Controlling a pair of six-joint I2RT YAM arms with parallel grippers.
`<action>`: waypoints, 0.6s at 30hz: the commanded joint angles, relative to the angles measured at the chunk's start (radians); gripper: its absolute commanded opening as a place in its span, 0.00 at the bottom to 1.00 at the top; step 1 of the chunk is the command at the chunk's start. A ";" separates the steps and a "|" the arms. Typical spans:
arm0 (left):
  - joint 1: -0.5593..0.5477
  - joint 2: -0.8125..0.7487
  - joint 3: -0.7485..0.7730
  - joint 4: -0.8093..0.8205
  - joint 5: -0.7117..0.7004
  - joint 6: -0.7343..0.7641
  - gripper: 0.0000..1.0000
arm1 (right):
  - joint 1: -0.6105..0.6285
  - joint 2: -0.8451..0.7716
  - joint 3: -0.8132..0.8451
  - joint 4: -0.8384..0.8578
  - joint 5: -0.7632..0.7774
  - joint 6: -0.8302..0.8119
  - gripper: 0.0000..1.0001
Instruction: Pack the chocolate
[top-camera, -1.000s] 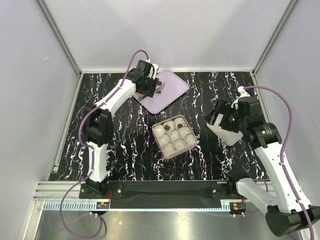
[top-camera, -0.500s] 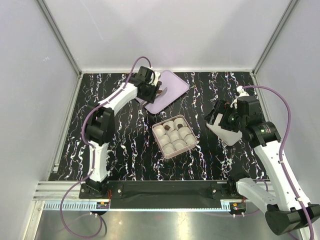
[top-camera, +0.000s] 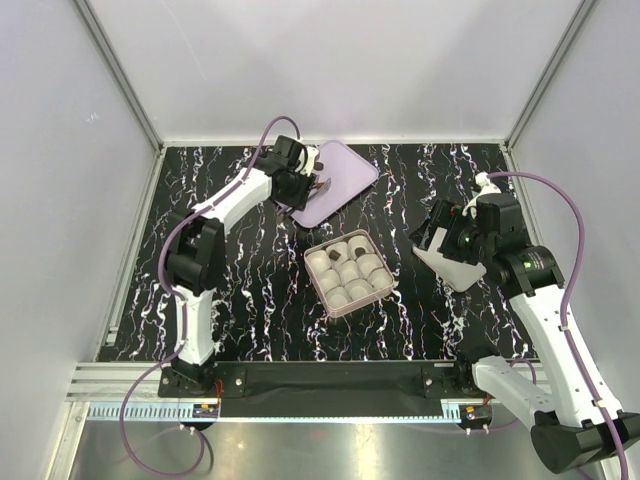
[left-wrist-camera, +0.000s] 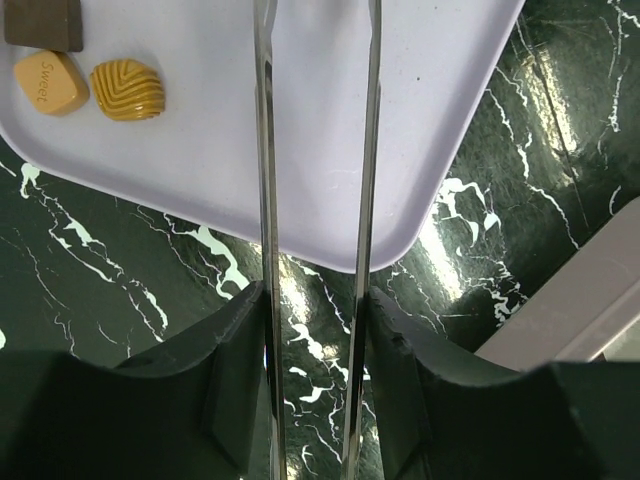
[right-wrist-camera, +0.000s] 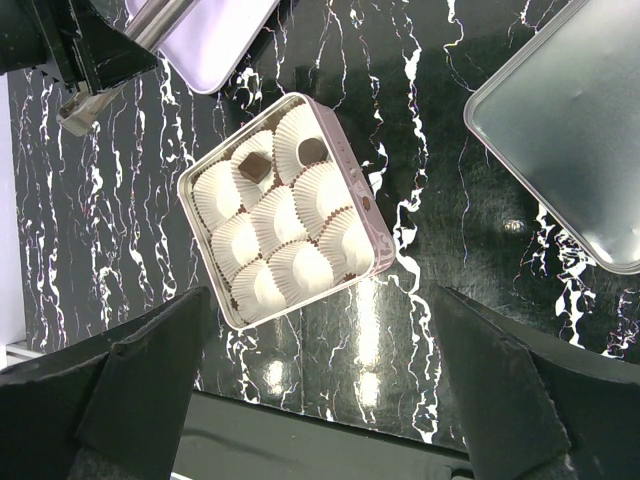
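My left gripper (left-wrist-camera: 313, 300) (top-camera: 297, 172) is shut on a pair of metal tweezers (left-wrist-camera: 265, 150), whose two blades reach out over the lavender tray (left-wrist-camera: 420, 110) (top-camera: 340, 170). The blade tips run out of the left wrist view. In the top view a small dark piece (top-camera: 319, 185) sits at the tips; I cannot tell if it is pinched. At least four chocolates lie on the tray: dark ones (left-wrist-camera: 42, 22), a tan one (left-wrist-camera: 50, 80) and a ridged golden one (left-wrist-camera: 127, 89). The box (top-camera: 348, 272) (right-wrist-camera: 368, 240) holds white cups, two with dark chocolates (right-wrist-camera: 252, 167) (right-wrist-camera: 312, 150). My right gripper (right-wrist-camera: 322, 300) (top-camera: 440, 235) hangs open and holds nothing.
A metal lid (right-wrist-camera: 570, 130) (top-camera: 455, 265) lies right of the box, under the right arm. The black marbled table (top-camera: 240, 290) is walled by white panels on three sides. A rail (top-camera: 330, 380) runs along its near edge.
The left gripper has drifted slightly to the near-left at the tray's edge, and the tweezers' blades have come closer together. The right arm has not moved.
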 joint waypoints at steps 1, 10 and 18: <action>-0.001 -0.077 -0.006 0.020 0.040 0.005 0.45 | -0.002 -0.017 0.024 0.036 0.019 -0.009 1.00; -0.007 -0.090 -0.017 0.016 0.045 0.016 0.35 | -0.001 -0.015 0.023 0.037 0.016 -0.006 0.99; -0.007 -0.097 0.009 0.016 0.049 -0.002 0.26 | -0.002 -0.020 0.023 0.037 0.014 0.002 1.00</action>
